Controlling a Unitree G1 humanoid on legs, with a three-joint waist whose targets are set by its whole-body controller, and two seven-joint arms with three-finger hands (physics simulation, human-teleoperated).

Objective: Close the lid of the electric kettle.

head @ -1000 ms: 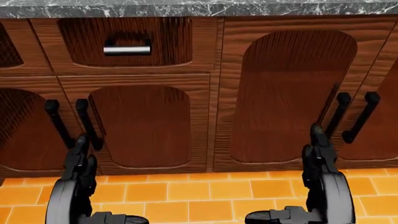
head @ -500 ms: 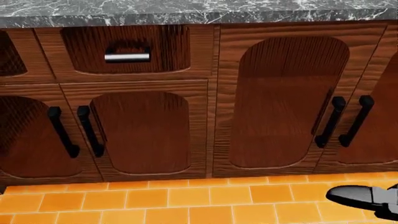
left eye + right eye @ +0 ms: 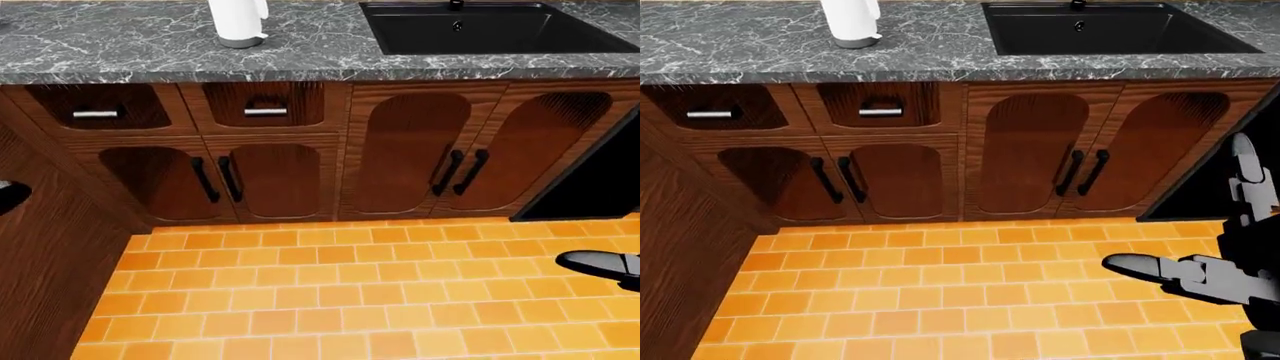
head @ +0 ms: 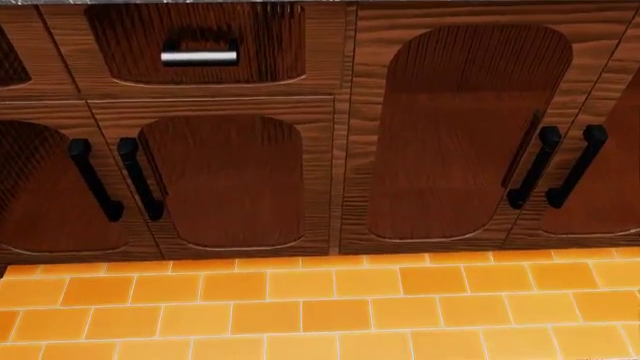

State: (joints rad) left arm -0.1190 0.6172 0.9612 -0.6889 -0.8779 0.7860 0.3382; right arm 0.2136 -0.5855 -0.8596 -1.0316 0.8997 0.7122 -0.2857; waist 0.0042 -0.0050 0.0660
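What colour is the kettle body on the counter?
White: the electric kettle has a grey base. It shows best in the left-eye view, top edge; its lid is cropped out.

Black sink [image 3: 490,28] set in marble counter [image 3: 120,45]; wooden cabinets [image 3: 400,150] below (orange tiled floor [image 3: 330,292])

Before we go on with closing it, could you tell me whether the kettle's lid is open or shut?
Cannot tell. Only the lower body of the white kettle shows on the grey counter; its lid is cut off at the view's top edge.
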